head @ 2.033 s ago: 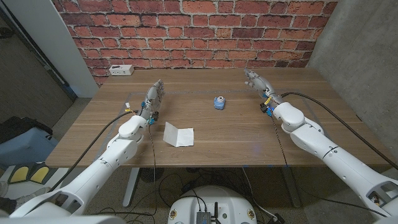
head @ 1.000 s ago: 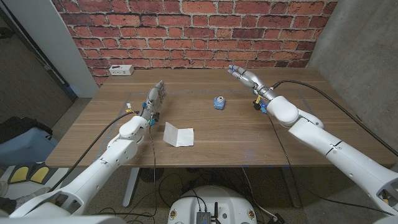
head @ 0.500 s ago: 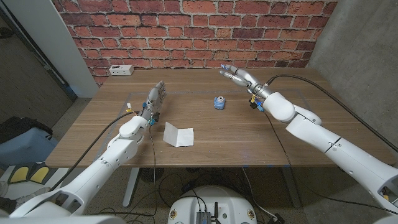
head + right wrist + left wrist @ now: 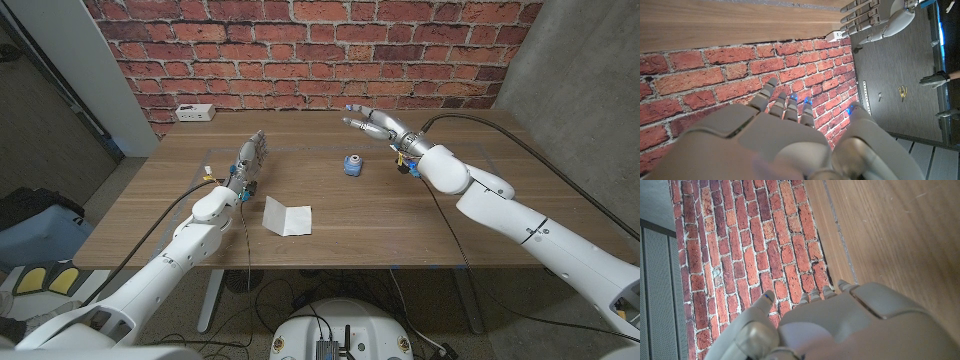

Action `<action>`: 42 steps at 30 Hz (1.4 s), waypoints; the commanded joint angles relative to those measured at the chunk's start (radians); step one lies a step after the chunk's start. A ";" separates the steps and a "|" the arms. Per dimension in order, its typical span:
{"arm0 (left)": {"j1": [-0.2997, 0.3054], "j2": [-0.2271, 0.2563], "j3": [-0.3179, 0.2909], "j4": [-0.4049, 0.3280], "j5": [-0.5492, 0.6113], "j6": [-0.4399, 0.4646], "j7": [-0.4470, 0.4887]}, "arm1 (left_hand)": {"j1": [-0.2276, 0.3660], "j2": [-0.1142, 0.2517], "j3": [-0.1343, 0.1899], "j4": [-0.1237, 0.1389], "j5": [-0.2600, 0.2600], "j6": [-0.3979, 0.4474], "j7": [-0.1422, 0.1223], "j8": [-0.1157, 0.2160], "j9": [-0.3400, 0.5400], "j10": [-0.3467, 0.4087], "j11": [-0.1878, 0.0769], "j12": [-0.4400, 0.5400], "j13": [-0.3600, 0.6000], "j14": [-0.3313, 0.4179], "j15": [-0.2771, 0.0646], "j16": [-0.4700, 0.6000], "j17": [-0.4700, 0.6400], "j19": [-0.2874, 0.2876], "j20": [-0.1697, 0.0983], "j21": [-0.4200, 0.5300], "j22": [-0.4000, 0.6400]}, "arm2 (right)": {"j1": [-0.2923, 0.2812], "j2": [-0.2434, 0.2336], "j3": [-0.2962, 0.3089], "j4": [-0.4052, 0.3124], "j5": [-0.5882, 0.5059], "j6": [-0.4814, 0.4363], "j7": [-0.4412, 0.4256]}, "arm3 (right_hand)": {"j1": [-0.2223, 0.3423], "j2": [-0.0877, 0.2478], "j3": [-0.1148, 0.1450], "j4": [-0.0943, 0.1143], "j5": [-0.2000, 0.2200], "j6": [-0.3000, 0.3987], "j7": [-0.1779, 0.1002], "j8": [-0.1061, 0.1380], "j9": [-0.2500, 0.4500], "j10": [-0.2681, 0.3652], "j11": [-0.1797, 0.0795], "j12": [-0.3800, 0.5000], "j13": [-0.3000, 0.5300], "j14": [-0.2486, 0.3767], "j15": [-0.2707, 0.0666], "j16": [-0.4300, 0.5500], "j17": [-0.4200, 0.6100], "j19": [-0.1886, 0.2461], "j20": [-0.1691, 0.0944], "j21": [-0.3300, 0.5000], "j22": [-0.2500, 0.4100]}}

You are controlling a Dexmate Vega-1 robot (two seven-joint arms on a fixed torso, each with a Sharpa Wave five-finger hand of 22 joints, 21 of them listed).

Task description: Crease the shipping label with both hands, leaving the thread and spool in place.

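The white shipping label (image 4: 287,217) lies on the wooden table (image 4: 380,215), partly folded, with one flap raised along a crease. A small blue spool of thread (image 4: 352,164) stands behind it near the table's middle. My left hand (image 4: 249,158) is held up with straight fingers, left of and behind the label, holding nothing; its fingertips point toward the brick wall. My right hand (image 4: 372,124) hangs in the air behind and just right of the spool, fingers spread and pointing left, empty. The right wrist view has its back (image 4: 775,140) and my left hand (image 4: 875,17) far off.
A white power strip (image 4: 194,113) lies at the table's back left corner by the brick wall (image 4: 300,50), and shows as a white power strip (image 4: 835,36) from the right wrist. A grey concrete wall (image 4: 580,90) stands to the right.
My right hand has swung left from the table's back right toward the spool, now hovering just behind it. The left hand, label and spool have stayed put.
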 commanded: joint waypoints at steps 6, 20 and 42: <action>0.032 0.016 -0.006 -0.043 0.001 0.003 0.015 | 0.006 0.038 0.000 -0.003 0.007 -0.159 -0.006 0.002 0.002 -0.196 0.007 0.003 0.001 -0.225 -0.010 0.003 0.003 -0.048 0.001 0.006 0.003 | 0.001 -0.008 -0.034 -0.065 -0.117 -0.055 0.032 | 0.016 0.001 0.004 -0.009 0.001 0.013 -0.004 0.003 0.006 0.008 0.000 0.001 0.002 0.005 -0.008 0.001 0.001 0.004 0.003 0.004 0.002; 0.073 0.034 -0.018 -0.088 0.000 -0.003 0.032 | 0.005 0.038 -0.001 -0.003 0.007 -0.159 -0.007 0.002 0.002 -0.196 0.006 0.002 0.001 -0.225 -0.012 0.003 0.003 -0.048 0.001 0.006 0.003 | -0.023 -0.015 -0.041 -0.119 -0.177 -0.064 0.046 | 0.020 0.003 0.006 -0.014 0.000 0.020 -0.009 0.003 0.006 0.013 -0.008 0.000 0.002 0.008 -0.013 0.000 0.000 0.004 0.005 0.003 0.002; 0.152 0.069 -0.042 -0.172 -0.002 -0.009 0.063 | 0.006 0.038 -0.002 -0.003 0.007 -0.159 -0.006 0.002 0.002 -0.196 0.007 0.002 0.001 -0.225 -0.012 0.003 0.003 -0.048 0.001 0.005 0.003 | -0.069 -0.018 -0.050 -0.192 -0.259 -0.088 0.075 | 0.023 0.006 0.008 -0.020 0.000 0.028 -0.018 0.001 0.006 0.018 -0.019 -0.002 0.002 0.011 -0.020 -0.001 0.000 0.005 0.006 0.002 0.002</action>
